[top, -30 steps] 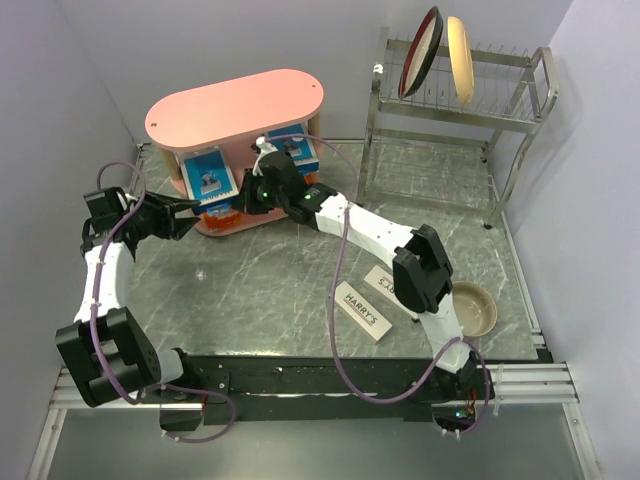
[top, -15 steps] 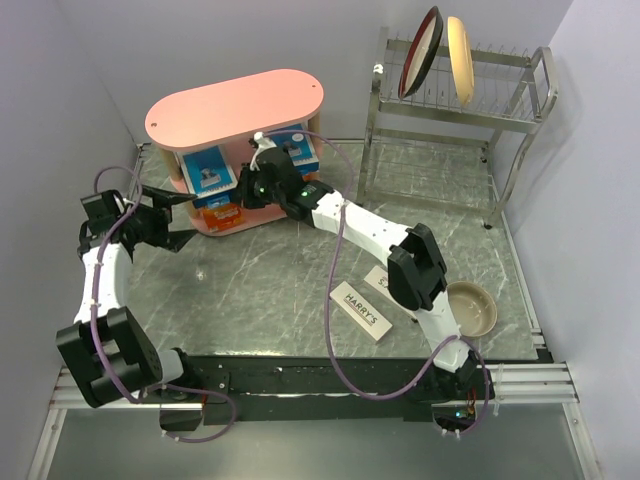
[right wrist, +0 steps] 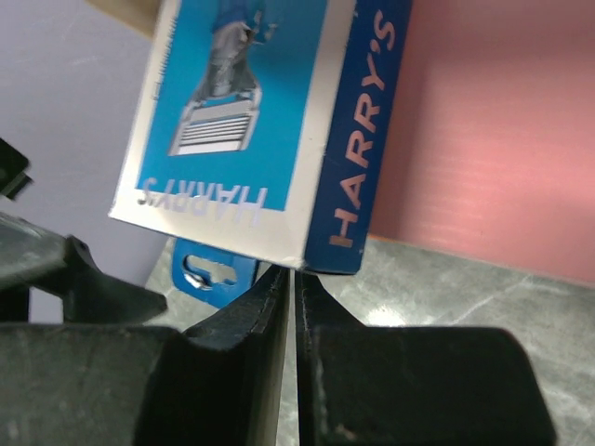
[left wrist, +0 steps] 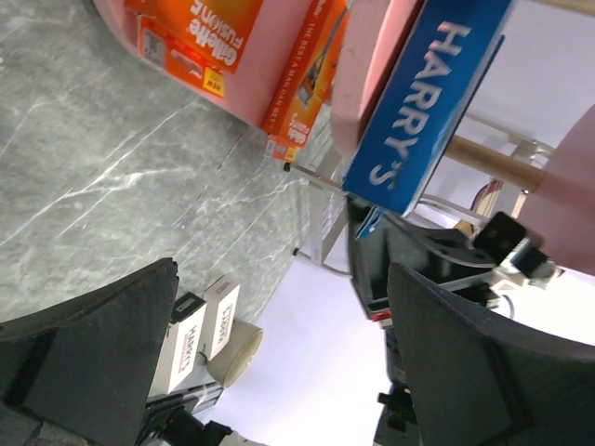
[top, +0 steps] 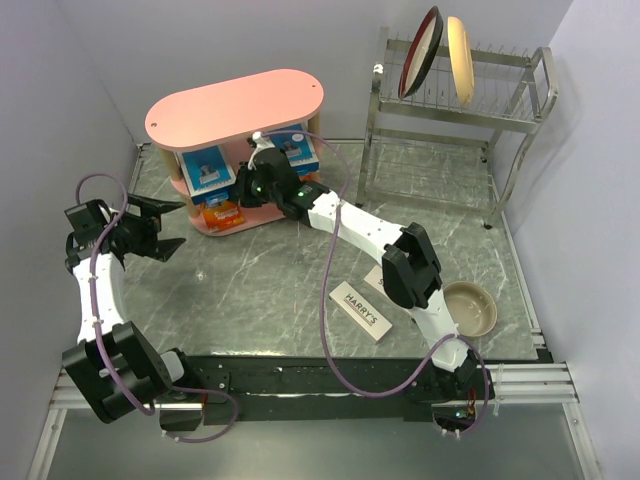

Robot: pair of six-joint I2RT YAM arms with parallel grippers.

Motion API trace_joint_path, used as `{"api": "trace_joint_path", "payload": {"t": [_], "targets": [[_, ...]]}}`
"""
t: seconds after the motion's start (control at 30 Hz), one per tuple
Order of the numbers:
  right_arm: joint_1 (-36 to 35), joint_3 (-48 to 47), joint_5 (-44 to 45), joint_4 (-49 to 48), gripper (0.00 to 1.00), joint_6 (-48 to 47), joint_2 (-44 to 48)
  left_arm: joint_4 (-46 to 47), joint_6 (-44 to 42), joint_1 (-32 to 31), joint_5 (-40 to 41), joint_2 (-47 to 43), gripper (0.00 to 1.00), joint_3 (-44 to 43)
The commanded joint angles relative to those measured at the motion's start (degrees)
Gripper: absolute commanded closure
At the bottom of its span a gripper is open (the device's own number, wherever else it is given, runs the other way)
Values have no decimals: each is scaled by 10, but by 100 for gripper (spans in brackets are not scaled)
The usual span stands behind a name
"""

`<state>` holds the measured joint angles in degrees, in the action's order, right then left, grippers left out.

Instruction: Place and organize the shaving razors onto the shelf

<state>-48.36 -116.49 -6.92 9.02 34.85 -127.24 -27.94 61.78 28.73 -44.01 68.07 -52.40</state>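
Left hand [top: 178, 224] now wide open, back from the shelf [top: 235, 110]; right hand [right wrist: 290, 279] perhaps slightly deeper in.

A: How's the left gripper [top: 168, 226]?
B: Jaws spread wide, pointing right, elbow folded near the left edge.
A: And the right gripper [right wrist: 291, 279]?
B: Extended far and left, fingers pinched almost together.

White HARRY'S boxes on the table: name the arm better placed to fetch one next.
Probably the left arm: its jaws stand open, clear of the shelf. The right arm has jaws shut at a blue pack, elbow overhanging the boxes.
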Motion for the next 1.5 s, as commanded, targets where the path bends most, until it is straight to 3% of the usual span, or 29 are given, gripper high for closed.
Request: {"api": "trace_joint_path", "payload": {"t": [0.0, 0.57, 0.63, 0.77, 0.87, 0.9, 1.0, 1.1, 1.2, 1.3, 1.33, 1.43, 1.47], "targets": [[-2, -46, 19, -37, 86, 5, -12, -18, -28, 5, 4, -19, 0, 3], [-4, -24, 14, -34, 79, 3, -5, -60, -57, 22, 34, -53, 1, 11], [-2, 12, 3, -30, 76, -14, 50, -60, -64, 24, 30, -58, 1, 9], [19, 186, -23, 8, 67, -47, 189, -34, -71, 23, 1, -67, 1, 19], [51, 314, -27, 50, 58, -100, 308, 9, -90, 12, -41, -73, 1, 29], [76, 342, -19, 61, 51, -114, 363, 19, -97, 7, -51, -76, 1, 28], [137, 428, -3, 101, 35, -194, 457, 38, -155, -57, -63, -81, 1, 13], [199, 497, -12, 106, 27, -276, 520, 43, -209, -121, -22, -93, 1, 1], [238, 540, -16, 101, 25, -298, 555, 68, -220, -130, -25, -92, 1, 12], [265, 569, -29, 88, 25, -293, 582, 113, -196, -131, -25, -73, 21, 22], [266, 575, -29, 89, 25, -288, 586, 127, -189, -130, -28, -65, 41, 21], [272, 582, -40, 82, 25, -275, 599, 181, -165, -130, -42, -17, 76, 3], [272, 584, -41, 79, 26, -272, 602, 195, -160, -130, -43, 7, 83, -3]]}}
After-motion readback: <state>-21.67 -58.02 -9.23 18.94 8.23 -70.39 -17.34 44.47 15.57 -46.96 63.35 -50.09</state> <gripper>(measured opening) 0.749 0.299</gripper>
